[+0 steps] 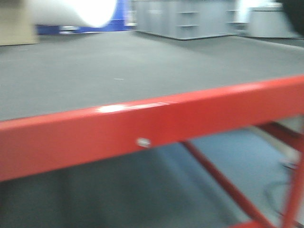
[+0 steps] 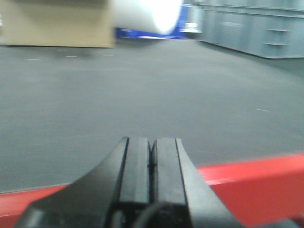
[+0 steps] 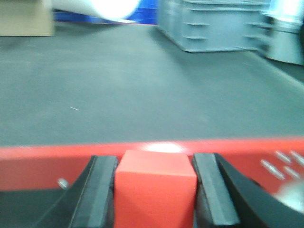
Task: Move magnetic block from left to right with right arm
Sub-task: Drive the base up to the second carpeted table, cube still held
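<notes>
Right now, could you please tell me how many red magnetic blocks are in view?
1. The magnetic block is held in the right end effector, right wrist view only; more may be hidden.

No text, label, brand or number can be read anywhere.
</notes>
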Motion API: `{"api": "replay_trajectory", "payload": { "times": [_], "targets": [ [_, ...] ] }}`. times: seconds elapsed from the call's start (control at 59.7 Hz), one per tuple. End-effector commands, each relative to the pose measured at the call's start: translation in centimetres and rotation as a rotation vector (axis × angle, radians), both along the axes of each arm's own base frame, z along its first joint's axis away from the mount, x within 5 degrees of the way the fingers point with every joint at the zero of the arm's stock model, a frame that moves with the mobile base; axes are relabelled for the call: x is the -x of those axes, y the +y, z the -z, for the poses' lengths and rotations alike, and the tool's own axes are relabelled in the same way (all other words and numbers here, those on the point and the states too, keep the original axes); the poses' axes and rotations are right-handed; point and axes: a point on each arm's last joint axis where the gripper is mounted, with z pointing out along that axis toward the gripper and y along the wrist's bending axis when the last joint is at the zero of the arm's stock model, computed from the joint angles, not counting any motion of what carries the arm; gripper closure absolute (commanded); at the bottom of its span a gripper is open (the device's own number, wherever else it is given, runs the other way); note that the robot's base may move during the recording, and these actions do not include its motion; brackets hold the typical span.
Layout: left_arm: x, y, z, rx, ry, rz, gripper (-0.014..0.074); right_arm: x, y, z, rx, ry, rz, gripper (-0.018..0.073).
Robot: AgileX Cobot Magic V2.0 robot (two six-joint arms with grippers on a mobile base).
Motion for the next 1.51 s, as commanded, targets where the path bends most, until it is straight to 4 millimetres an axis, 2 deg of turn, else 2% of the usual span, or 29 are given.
{"api": "replay_trajectory", "payload": {
  "times": [0.0,1.491],
  "targets": [
    [0.15,0.01,-0.56,0.003,-0.093,-0.002,0.0713,-0.07,0.12,-1.57,0.001,-0.101,-0.009,0.0421],
    [0.15,0.01,-0.56,0.003,-0.093,-0.002,0.0713,-0.07,0.12,-1.57,0.001,-0.101,-0.009,0.0421]
  ]
}}
